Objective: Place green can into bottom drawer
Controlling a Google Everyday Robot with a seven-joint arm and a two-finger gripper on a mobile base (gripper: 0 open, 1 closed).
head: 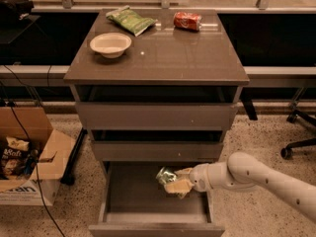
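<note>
Right now the gripper [175, 178] is hanging inside the open bottom drawer [138, 197], near its right wall and just below the front of the middle drawer [158, 151]. The fingers [178, 186] are clamping the green can [166, 175], which is sticking out from their left tips. The can is leaning, with a silvery end pointing up and to the left, so its long axis is lying neither upright nor flat; the exact angle is hard to tell. The bare grey drawer floor is spreading out below and to the left of the fingers, and the can appears to be hovering just above it rather than resting on it. The white arm [256, 174] is reaching in from the lower right, its forearm sloping gently up to a wrist that is pointing left. Judging by this, the coming move is calling for a short lowering and a release. Far above the fingers, the desk [173, 53] is carrying a red can [187, 20].
</note>
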